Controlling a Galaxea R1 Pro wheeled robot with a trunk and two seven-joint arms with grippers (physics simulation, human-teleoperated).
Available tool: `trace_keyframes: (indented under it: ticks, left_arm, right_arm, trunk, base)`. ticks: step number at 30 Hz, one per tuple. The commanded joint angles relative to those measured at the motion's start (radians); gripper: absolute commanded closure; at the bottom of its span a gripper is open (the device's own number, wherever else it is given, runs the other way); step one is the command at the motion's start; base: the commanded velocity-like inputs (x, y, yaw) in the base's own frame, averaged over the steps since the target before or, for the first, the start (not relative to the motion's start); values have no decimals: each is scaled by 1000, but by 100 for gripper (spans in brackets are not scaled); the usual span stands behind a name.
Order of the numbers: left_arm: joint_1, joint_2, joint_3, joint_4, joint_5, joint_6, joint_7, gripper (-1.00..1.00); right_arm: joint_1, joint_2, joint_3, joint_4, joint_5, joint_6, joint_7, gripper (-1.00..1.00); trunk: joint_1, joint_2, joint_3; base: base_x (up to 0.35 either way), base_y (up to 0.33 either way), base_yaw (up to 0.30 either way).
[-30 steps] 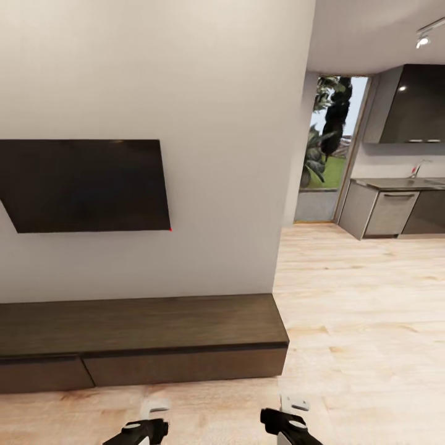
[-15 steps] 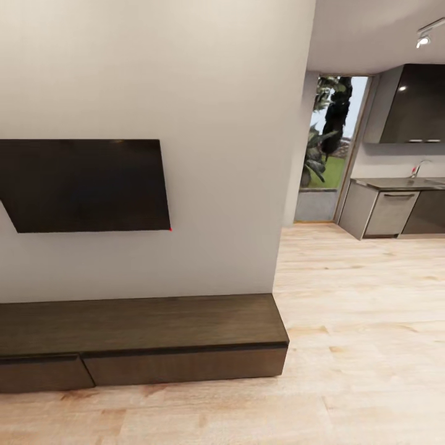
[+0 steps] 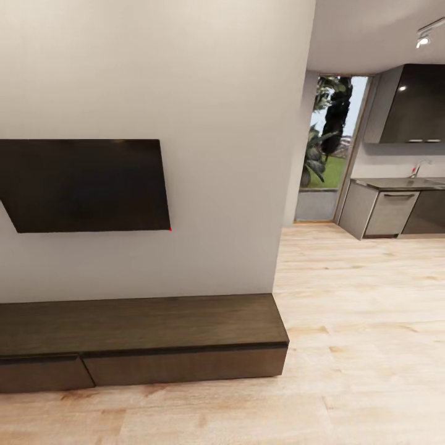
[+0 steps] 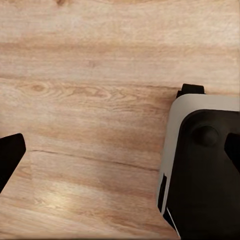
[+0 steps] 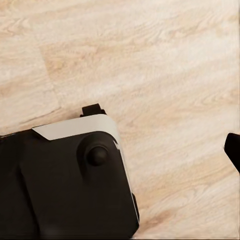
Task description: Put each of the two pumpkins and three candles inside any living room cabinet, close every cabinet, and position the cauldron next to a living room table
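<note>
Both wrist cameras look straight down on the plank floor (image 4: pixel 90 100) and the robot's base (image 5: pixel 65 180); whether either gripper is open cannot be told. Ahead, the cabinet (image 3: pixel 142 334) sits closed below the wall-mounted television (image 3: pixel 86 184), kitchen units (image 3: pixel 389 210) beyond.

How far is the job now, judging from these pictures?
Done: the cabinet looks closed, its drawer fronts flush. In hand: nothing; both wrist views look down at bare wood floor. Left: no pumpkin, candle or cauldron is in sight here, so whether they are stored cannot be told.
</note>
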State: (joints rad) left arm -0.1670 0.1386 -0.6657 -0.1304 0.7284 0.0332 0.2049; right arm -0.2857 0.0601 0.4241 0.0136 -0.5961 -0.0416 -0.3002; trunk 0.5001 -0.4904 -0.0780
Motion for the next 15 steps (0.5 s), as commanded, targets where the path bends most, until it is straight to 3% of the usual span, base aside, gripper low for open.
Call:
trace_keyframes:
  ticks: [1, 15]
  left_arm:
    - [0, 1, -9, -3, 7, 4, 6, -100]
    - [3, -10, -6, -5, 9, 2, 2, -100]
  right_arm:
    - [0, 0, 8, 5, -11, -5, -2, -100]
    - [25, -3, 7, 22, -1, -5, -1, -100]
  trunk:
    - [0, -2, -2]
    - [0, -2, -2]
  base:
    - [0, 0, 0]
    - [0, 0, 0]
